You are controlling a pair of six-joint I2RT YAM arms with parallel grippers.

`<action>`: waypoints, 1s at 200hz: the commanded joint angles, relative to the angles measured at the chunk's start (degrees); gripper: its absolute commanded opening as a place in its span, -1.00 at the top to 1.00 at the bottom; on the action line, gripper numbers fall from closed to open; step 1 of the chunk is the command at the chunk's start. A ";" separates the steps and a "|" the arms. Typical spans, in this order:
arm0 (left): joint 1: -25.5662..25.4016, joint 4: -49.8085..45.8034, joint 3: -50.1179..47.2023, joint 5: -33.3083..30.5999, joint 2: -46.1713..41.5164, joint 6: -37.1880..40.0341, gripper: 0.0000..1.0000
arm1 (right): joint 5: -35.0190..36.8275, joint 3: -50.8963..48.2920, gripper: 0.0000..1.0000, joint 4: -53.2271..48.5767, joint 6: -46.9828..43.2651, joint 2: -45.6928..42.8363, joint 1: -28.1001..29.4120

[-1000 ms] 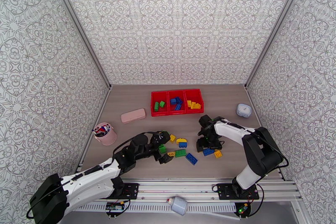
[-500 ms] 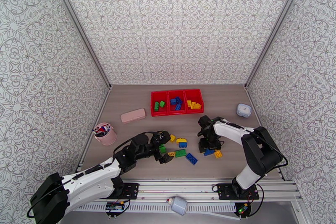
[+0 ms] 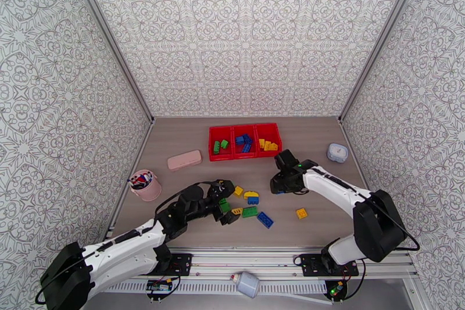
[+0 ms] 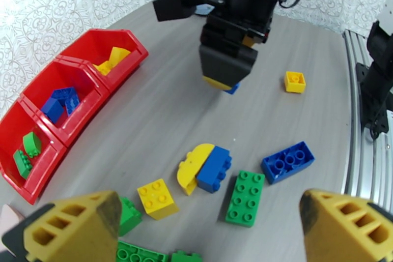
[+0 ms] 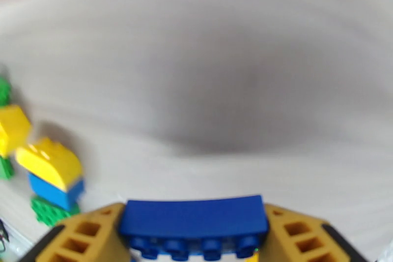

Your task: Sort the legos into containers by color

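My right gripper (image 3: 279, 184) hangs above the table in front of the containers, shut on a blue lego (image 5: 194, 218); its yellow fingers (image 5: 83, 238) flank the brick. The left wrist view shows this gripper (image 4: 227, 82) raised, blue peeking out below. The containers (image 3: 211, 143) are three joined red bins (image 4: 100, 104) holding green, blue and yellow legos, from left to right. My left gripper (image 3: 227, 207) is open low over loose legos: a green one (image 4: 245, 197), a blue one (image 4: 288, 160), a yellow-and-blue pair (image 4: 204, 167) and a yellow one (image 4: 157, 198). A lone yellow lego (image 3: 301, 213) lies to the right.
A pink cup of pens (image 3: 145, 185) stands at the left edge, with a pink case (image 3: 184, 160) behind it. A small white box (image 3: 337, 152) sits at the right near the wall. Patterned walls close in three sides of the table.
My right gripper closed on the blue lego, lifted it off the table and carried it back toward the bins. The yellow lego stayed behind. The left arm has not moved.
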 commanded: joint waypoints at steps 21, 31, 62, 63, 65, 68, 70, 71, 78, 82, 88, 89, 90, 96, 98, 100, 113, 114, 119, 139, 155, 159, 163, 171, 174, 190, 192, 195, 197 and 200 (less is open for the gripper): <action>0.48 -0.58 -0.22 -3.09 -2.72 -1.19 -0.99 | 4.13 9.98 -0.29 10.64 -3.09 7.01 3.31; 0.50 -1.32 -0.17 -4.11 -3.40 -1.33 -0.99 | 4.23 12.53 -0.28 11.83 -3.51 9.17 3.28; 0.53 -2.02 -0.87 -6.11 -5.23 -1.66 -0.99 | 6.23 19.99 -0.25 16.63 -5.06 16.17 3.32; 0.53 -2.01 -0.87 -6.19 -5.26 -1.67 -0.99 | 6.32 20.32 -0.25 16.76 -5.15 16.42 3.30; 0.53 -2.07 -0.96 -6.25 -5.28 -1.75 -0.99 | 6.43 20.89 -0.25 16.88 -5.21 16.91 3.28; 0.53 -2.16 -1.00 -6.33 -5.36 -1.83 -0.99 | 6.67 21.82 -0.25 17.12 -5.31 17.61 3.31; 0.53 -2.20 -0.97 -6.35 -5.44 -1.85 -0.99 | 6.80 22.28 -0.25 17.30 -5.39 18.15 3.29; 0.53 -2.23 -0.96 -6.40 -5.45 -1.86 -0.99 | 6.82 22.56 -0.25 17.45 -5.44 18.38 3.33; 0.56 -2.51 -1.05 -6.58 -5.67 -2.03 -0.99 | 7.10 24.72 -0.25 17.97 -5.94 20.19 3.28; 0.58 -2.60 -1.09 -6.66 -5.79 -2.21 -0.99 | 7.30 26.02 -0.24 18.16 -6.16 21.29 3.33; 0.54 -2.66 -1.18 -6.83 -5.89 -2.35 -0.99 | 7.66 28.18 -0.24 18.21 -6.40 22.86 3.21; 0.54 -2.68 -1.20 -6.90 -5.90 -2.37 -0.99 | 7.69 28.50 -0.24 18.17 -6.39 23.19 3.20; 0.58 -2.70 -1.21 -6.94 -5.94 -2.47 -0.99 | 7.71 28.84 -0.24 18.10 -6.38 23.49 3.20; 0.54 -2.70 -1.30 -7.10 -6.05 -2.60 -0.99 | 7.76 31.30 -0.24 17.52 -6.68 24.92 3.09; 0.54 -2.71 -1.35 -7.18 -6.11 -2.64 -0.99 | 7.78 32.10 -0.24 17.27 -6.78 25.45 3.04; 0.58 -2.69 -1.32 -7.20 -6.15 -2.76 -0.99 | 7.80 32.98 -0.24 17.05 -6.88 26.00 3.02; 0.69 -2.96 -1.47 -7.73 -6.42 -2.93 -0.99 | 8.15 37.78 -0.24 15.74 -7.34 29.38 2.89; 0.66 -2.96 -1.48 -7.75 -6.47 -2.92 -0.99 | 8.20 38.09 -0.24 15.70 -7.34 29.66 2.86; 0.67 -3.10 -1.41 -8.01 -6.55 -2.97 -0.99 | 8.25 39.65 -0.24 15.58 -7.44 30.90 2.71; 0.74 -3.43 -1.49 -9.28 -7.03 -3.17 -0.99 | 7.68 44.95 -0.24 15.10 -7.50 35.43 1.99; 0.94 -3.69 -1.57 -10.14 -7.13 -3.31 -0.99 | 7.53 48.85 -0.24 14.38 -8.03 38.64 1.54; 0.89 -3.76 -1.56 -10.27 -7.13 -3.46 -0.99 | 7.47 49.74 -0.24 14.23 -8.32 39.38 1.46; 0.90 -3.76 -1.57 -10.38 -7.13 -3.53 -0.99 | 7.47 50.61 -0.24 14.10 -8.52 40.13 1.37; 0.98 -3.67 -1.57 -10.59 -7.07 -3.69 -0.99 | 7.62 52.17 -0.24 13.86 -8.89 41.38 1.21; 0.97 -3.67 -1.62 -10.60 -7.00 -3.86 -0.99 | 7.56 52.67 -0.24 13.82 -8.99 41.86 1.18; 1.19 -3.56 -1.57 -10.84 -6.80 -4.22 -0.99 | 7.56 55.34 -0.24 13.36 -9.57 44.01 0.84; 1.20 -3.60 -1.57 -10.90 -6.79 -4.32 -0.99 | 7.57 55.78 -0.24 13.22 -9.70 44.29 0.76; 1.23 -3.63 -1.57 -11.07 -6.70 -4.32 -0.99 | 7.56 56.39 -0.25 13.01 -9.78 44.65 0.73; 1.24 -3.71 -1.53 -11.20 -6.67 -4.50 -0.99 | 7.57 56.74 -0.25 12.74 -9.87 44.98 0.71; 1.33 -3.83 -1.57 -11.32 -6.61 -4.58 -0.99 | 7.55 57.34 -0.24 12.42 -10.01 45.41 0.65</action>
